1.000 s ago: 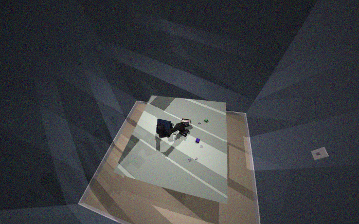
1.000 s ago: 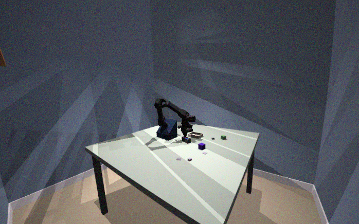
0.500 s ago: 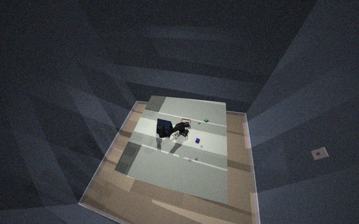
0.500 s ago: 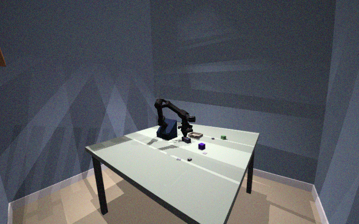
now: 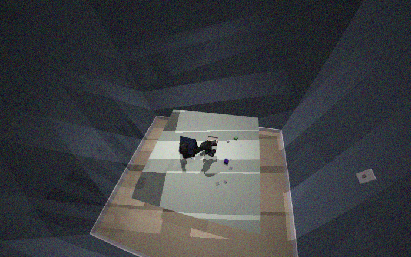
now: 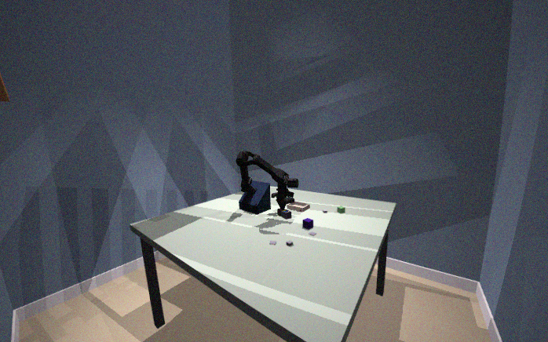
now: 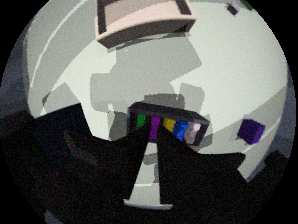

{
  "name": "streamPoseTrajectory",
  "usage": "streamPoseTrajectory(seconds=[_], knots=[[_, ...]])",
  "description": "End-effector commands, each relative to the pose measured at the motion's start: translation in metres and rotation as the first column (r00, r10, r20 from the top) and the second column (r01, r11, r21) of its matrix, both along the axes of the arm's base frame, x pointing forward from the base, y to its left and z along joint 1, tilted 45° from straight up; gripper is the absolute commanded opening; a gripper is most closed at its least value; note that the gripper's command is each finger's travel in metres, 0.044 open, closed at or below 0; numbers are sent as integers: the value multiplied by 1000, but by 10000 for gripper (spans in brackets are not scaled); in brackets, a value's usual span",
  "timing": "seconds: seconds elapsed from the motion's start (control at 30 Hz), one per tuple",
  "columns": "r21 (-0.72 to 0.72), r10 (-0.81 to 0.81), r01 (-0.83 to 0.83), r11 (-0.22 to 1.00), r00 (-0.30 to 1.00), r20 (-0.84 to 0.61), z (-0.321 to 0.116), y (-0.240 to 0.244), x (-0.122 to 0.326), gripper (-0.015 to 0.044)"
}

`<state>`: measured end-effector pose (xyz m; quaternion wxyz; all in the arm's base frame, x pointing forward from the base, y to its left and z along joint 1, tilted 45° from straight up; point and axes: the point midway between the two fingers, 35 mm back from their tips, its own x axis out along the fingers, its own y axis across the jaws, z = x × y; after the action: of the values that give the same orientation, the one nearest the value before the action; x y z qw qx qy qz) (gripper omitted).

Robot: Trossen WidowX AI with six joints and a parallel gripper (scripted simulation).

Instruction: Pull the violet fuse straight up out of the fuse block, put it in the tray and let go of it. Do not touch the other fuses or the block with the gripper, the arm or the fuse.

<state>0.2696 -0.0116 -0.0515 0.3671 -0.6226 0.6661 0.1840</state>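
The violet fuse (image 7: 155,122) stands in the dark fuse block (image 7: 165,110) (image 6: 286,215), between the green fuse (image 7: 141,120) and the yellow fuse (image 7: 170,123). A blue fuse (image 7: 180,130) and a pale fuse (image 7: 193,133) stand further right in the wrist view. My gripper (image 7: 154,127) (image 6: 283,209) points down at the block, its fingers narrow and shut on the violet fuse's two sides. The fingers hide the fuse's near end. The arm covers much of the block in the top view. The pale pink tray (image 5: 212,137) (image 6: 297,209) (image 7: 145,31) lies beyond the block.
A purple cube (image 5: 226,161) (image 6: 308,223) (image 7: 251,131) stands right of the block. A green cube (image 5: 235,137) (image 6: 341,209) is right of the tray. Several small greyish pieces lie about, one near the purple cube (image 5: 230,167) (image 6: 312,233). The dark blue base (image 6: 259,197) stands behind the arm.
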Motion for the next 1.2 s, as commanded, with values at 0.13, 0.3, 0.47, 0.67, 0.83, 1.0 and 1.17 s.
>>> streamPoseTrajectory(seconds=[0.13, 0.3, 0.47, 0.67, 0.83, 1.0, 1.17], knots=[[0, 0, 0, 1000, 1000, 0, 0, 0, 0, 0], [0, 0, 0, 1000, 1000, 0, 0, 0, 0, 0], [0, 0, 0, 1000, 1000, 0, 2, 2, 0, 0], [0, 1, -1, 1000, 1000, 0, 4, 4, 0, 0], [0, 1, -1, 1000, 1000, 0, 6, 6, 0, 0], [0, 1, -1, 1000, 1000, 0, 7, 8, 0, 0], [0, 1, -1, 1000, 1000, 0, 9, 9, 0, 0]])
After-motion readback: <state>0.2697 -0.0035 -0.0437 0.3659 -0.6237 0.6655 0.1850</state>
